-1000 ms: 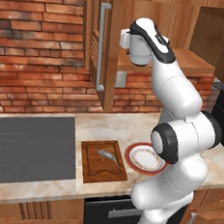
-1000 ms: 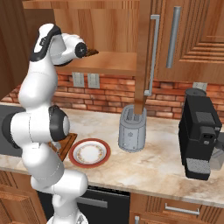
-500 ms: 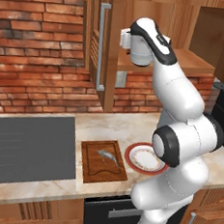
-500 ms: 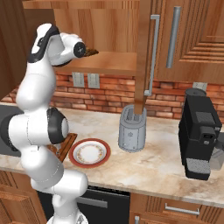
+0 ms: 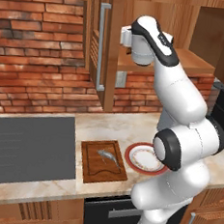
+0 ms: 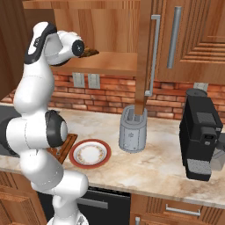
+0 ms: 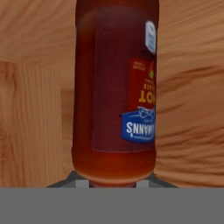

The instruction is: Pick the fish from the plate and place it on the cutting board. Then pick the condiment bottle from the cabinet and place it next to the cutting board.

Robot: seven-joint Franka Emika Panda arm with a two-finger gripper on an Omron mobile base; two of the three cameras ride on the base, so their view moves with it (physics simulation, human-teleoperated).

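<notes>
The hand (image 6: 90,52) is reaching into the cabinet (image 6: 110,63) above its shelf, pinching the condiment bottle (image 7: 116,87) close in front of the wooden cabinet wall. Below the cabinet, the fish (image 5: 108,156) is lying on the cutting board (image 5: 103,160), just beside the plate (image 5: 146,158) on the bench (image 5: 107,128).

Condiment bottle (image 7: 116,87) sat right at the jaws, blocking the way ahead. Cabinet (image 6: 105,63) shelf lay under the gripper (image 6: 90,52), wooden walls close behind and beside. Open door (image 5: 105,45) with its handle stood off to one side. Far below, bare counter (image 6: 149,169) beside the toaster (image 6: 132,130) was free.
</notes>
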